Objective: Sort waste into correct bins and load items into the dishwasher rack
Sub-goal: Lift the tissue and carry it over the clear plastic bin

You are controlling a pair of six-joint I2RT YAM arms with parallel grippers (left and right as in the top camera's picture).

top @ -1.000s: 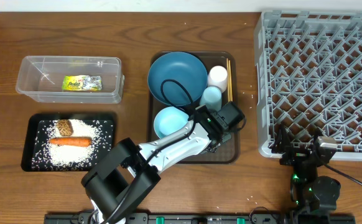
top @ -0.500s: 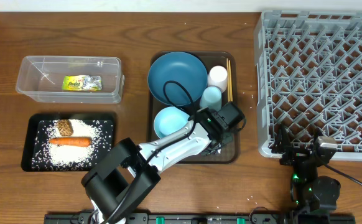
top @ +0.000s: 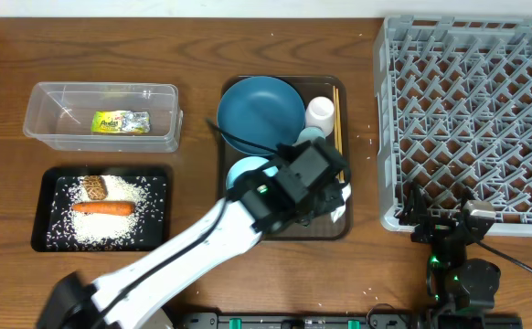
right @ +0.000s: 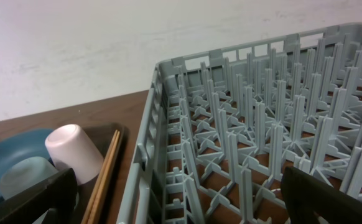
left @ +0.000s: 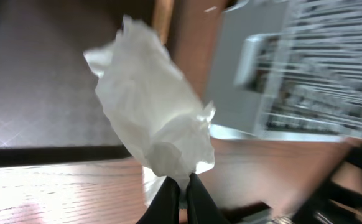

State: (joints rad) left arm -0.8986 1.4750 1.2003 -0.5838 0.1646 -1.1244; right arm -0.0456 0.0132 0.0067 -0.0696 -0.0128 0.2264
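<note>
The tissue (left: 153,112) is a crumpled white wad, feather-light and limp. It would likely tear or slip sooner than resist, so the left gripper (left: 181,198), fingers pinched tight on its lowest corner, looks to have hold enough as it hangs over the brown tray's (top: 325,84) near right corner. On the wooden table (top: 193,46), the tub (top: 65,123) with the wrapper (top: 120,121) sits well left of that tray, the rack (top: 472,119) is just to its right, and the right gripper (top: 441,222) is spread open and empty farther right.
</note>
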